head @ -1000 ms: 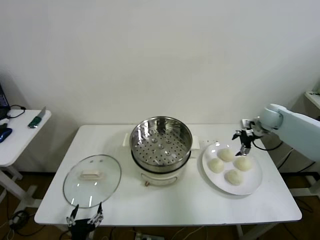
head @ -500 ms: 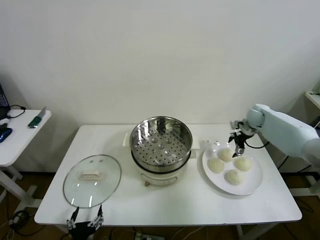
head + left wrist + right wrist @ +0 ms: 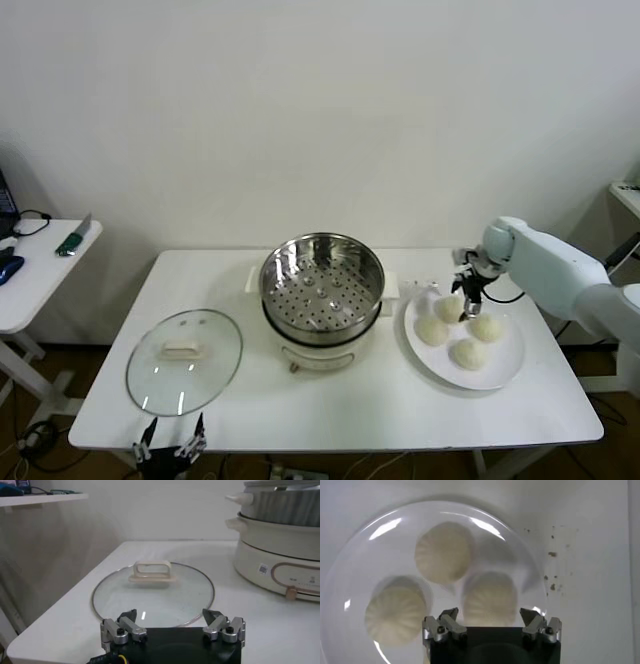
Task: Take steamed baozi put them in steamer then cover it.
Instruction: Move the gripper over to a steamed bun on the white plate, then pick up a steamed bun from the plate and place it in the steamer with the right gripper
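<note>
Right gripper (image 3: 466,297) hung over the far edge of the white plate (image 3: 505,372), fingers apart and nothing between them, directly above the rearmost of the four steamed baozi (image 3: 449,309). In the right wrist view the gripper (image 3: 491,625) had its two fingertips (image 3: 447,622) spread wide on either side of one bun (image 3: 488,598), not touching it; two more buns showed on the plate (image 3: 350,565) beside it, the fourth out of that view. All four baozi sat on the plate, close together, at the right side of the white table (image 3: 330,410). Steamer (image 3: 322,285) stood at the table's centre, a shiny perforated basket on a white pot base, uncovered and with no buns inside. The cover (image 3: 184,360) lay flat on the table to the left of the steamer, handle up, apart from the pot. Left gripper (image 3: 170,439) sat parked low at the near table edge just in front of the cover, fingers apart, holding nothing; the left wrist view showed it (image 3: 172,625) just short of the lid's (image 3: 152,594) rim, with the pot base (image 3: 280,555) off to one side. A small side table (image 3: 35,270) stood at far left with a few small items on it, too small to identify.
</note>
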Available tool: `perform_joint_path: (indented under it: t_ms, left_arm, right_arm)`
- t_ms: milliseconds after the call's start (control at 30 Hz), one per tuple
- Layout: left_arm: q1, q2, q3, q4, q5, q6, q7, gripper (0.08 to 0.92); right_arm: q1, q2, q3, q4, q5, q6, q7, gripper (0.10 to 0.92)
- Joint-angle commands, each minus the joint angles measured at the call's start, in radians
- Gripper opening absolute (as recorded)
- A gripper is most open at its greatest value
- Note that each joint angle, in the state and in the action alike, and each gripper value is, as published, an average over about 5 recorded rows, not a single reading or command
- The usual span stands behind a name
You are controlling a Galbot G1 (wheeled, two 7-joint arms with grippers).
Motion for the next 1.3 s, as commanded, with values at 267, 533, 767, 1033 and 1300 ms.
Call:
perform_joint_path:
  t_ms: [267, 533, 767, 1033, 1300]
  left_arm:
    - [-0.001, 0.005, -0.002, 0.009, -0.002, -0.004, -0.003, 0.823]
    - [0.000, 0.005, -0.002, 0.010, -0.002, -0.006, -0.003, 0.823]
    - [0.001, 0.005, -0.005, 0.009, -0.003, -0.005, -0.005, 0.823]
    - [-0.007, 0.005, -0.004, 0.011, -0.003, -0.006, -0.006, 0.823]
    - [0.000, 0.010, -0.004, 0.003, -0.007, -0.011, -0.009, 0.823]
  right_arm:
    - [-0.008, 0.017, 0.019, -0.035, -0.011, 0.016, -0.010, 0.748]
    - [-0.013, 0.022, 0.020, -0.035, -0.009, 0.022, -0.014, 0.671]
    - [0.048, -0.009, -0.040, 0.034, 0.005, 0.046, -0.026, 0.645]
    - [0.281, -0.096, -0.265, 0.319, 0.121, 0.082, -0.031, 0.645]
    - [0.621, -0.064, -0.450, 0.423, 0.174, 0.283, -0.070, 0.640]
